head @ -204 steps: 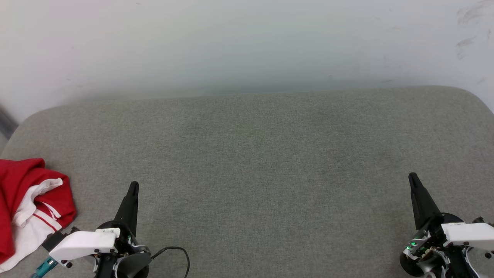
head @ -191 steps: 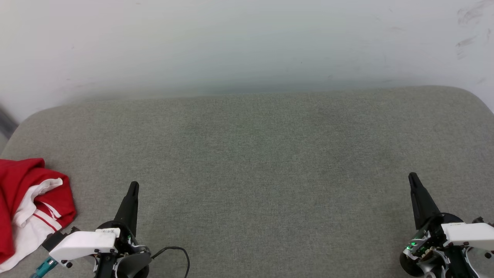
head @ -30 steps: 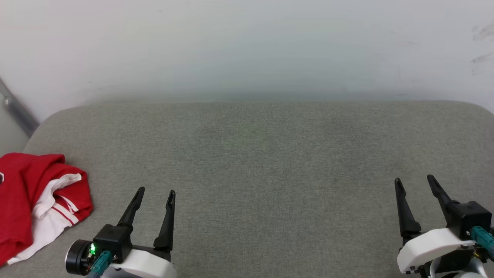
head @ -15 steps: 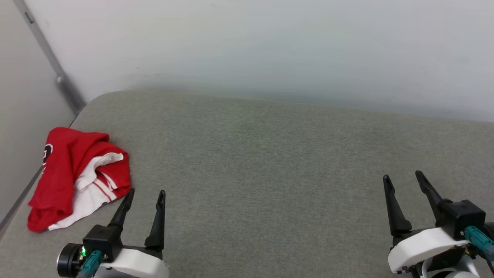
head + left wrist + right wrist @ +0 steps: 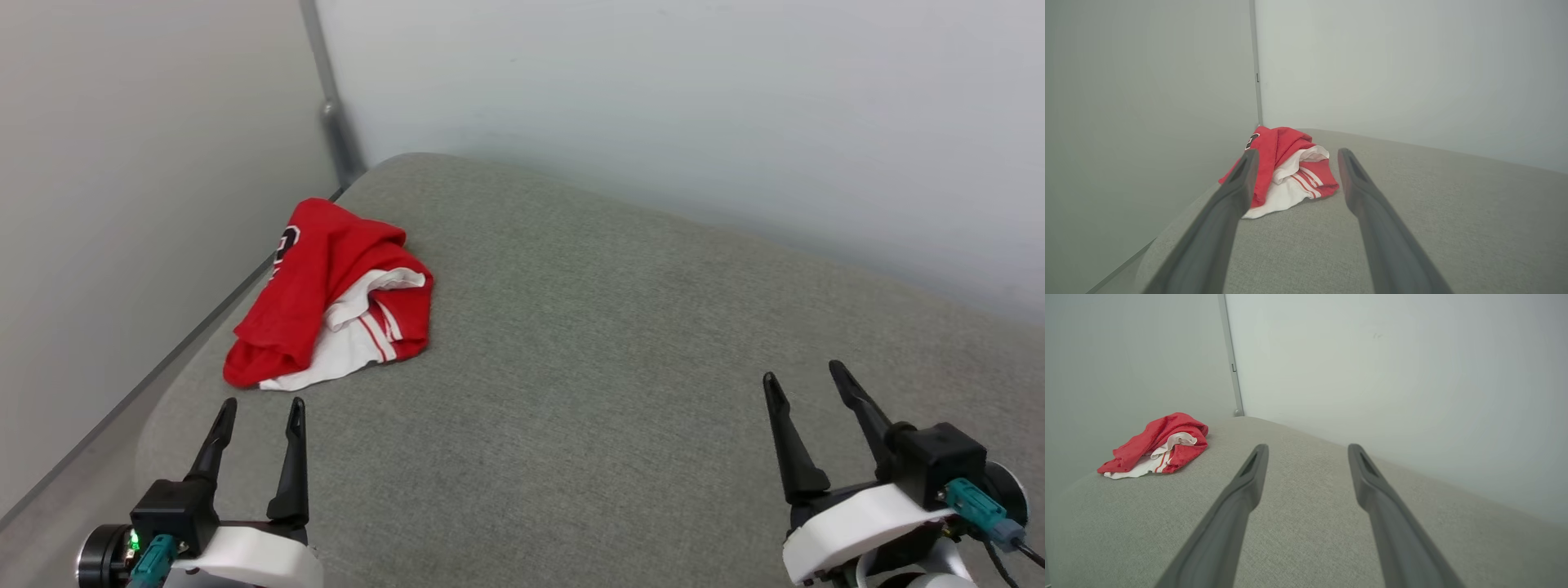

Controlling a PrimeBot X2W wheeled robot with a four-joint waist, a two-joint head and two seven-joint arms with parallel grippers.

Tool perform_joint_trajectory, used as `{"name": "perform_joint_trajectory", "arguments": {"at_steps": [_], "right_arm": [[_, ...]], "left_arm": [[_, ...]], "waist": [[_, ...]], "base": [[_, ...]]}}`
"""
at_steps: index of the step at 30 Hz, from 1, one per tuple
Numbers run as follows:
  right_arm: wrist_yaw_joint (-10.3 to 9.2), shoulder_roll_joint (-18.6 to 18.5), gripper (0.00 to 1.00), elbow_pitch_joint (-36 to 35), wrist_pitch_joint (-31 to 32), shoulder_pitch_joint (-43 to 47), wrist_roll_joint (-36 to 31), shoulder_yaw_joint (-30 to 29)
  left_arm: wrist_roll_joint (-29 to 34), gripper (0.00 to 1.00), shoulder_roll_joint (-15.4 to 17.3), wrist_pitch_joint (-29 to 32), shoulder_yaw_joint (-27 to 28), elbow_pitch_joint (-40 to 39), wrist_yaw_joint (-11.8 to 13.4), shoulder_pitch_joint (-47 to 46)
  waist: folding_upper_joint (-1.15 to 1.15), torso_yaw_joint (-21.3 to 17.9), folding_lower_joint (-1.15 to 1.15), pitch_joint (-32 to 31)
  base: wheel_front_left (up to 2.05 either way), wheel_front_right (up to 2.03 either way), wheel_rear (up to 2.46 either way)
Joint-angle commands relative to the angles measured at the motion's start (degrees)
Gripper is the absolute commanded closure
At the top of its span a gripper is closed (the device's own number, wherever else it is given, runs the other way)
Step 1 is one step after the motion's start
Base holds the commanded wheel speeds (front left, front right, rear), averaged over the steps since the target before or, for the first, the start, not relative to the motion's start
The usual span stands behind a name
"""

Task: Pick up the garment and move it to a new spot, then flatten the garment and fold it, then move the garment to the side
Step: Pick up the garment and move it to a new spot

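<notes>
The garment (image 5: 326,298) lies crumpled in a red and white heap near the left edge of the grey cushioned surface (image 5: 588,367), close to the corner of the walls. Part of a black, white-edged marking shows on its red top. My left gripper (image 5: 260,404) is open and empty, a short way in front of the heap and pointing toward it. The left wrist view looks between those fingers at the garment (image 5: 1286,169). My right gripper (image 5: 804,371) is open and empty at the lower right, far from the shirt. From the right wrist, the garment (image 5: 1157,447) lies far off to the left.
Pale walls meet in a corner behind the garment, with a grey vertical strip (image 5: 331,106) running down the joint. The cushion's left edge (image 5: 163,392) drops off beside the left wall. Bare grey fabric stretches between the two grippers.
The camera has swung left, so the garment now sits nearer the picture's middle and the left wall has come into sight. Both grippers stay open and empty.
</notes>
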Motion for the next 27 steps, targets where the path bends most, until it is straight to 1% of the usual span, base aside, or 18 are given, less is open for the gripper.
{"name": "perform_joint_trajectory", "arguments": {"at_steps": [1,6,13,16,18,22,25,27], "right_arm": [[-0.02,0.08,0.00,0.18,-0.04,-0.35,-0.11,0.77],[-0.02,0.04,0.00,1.19,0.23,-2.87,-0.18,3.04],[-0.02,0.05,0.00,2.82,0.06,-5.27,-0.74,4.09],[-0.02,0.05,0.00,3.12,0.13,-5.70,-0.90,4.12],[-0.02,0.05,0.00,3.04,0.27,-6.01,-1.30,3.95],[-0.02,0.05,0.00,2.06,0.96,-6.48,-2.21,2.76],[-0.02,0.04,0.00,0.79,1.61,-6.31,-2.61,1.27],[-0.02,0.04,0.00,-0.25,2.28,-6.90,-3.57,1.04]], "left_arm": [[-0.17,0.00,0.10,-0.16,0.42,-0.44,0.11,0.66],[-0.51,0.00,-0.54,-0.16,1.94,-1.81,0.41,1.31],[-0.33,0.00,-1.13,-0.16,3.08,-2.75,0.40,1.76],[0.08,0.00,-1.22,-0.16,3.09,-2.56,0.28,1.18],[0.38,0.00,-0.81,-0.16,2.02,-1.77,0.00,0.32],[-0.65,0.00,0.27,-0.11,-0.44,1.74,-0.36,-3.98],[-1.91,0.00,1.65,1.81,-2.48,4.81,-0.55,-9.98],[-2.84,0.00,3.15,3.26,-2.90,5.79,-0.59,-14.24]], "waist": [[0.00,2.48,0.00,0.35],[0.00,3.55,0.00,1.96],[0.00,4.09,0.00,3.27],[0.00,4.12,0.00,3.85],[0.00,4.10,0.00,4.49],[0.00,4.08,0.00,6.59],[0.00,4.00,0.00,8.34],[0.00,2.83,0.00,10.23]], "base": [[0.00,0.00,0.00],[0.00,0.00,0.00],[0.00,0.00,0.00],[0.00,0.00,0.00],[0.00,0.00,0.00],[0.00,0.00,0.00],[0.00,0.00,0.00],[0.00,0.00,0.00]]}}
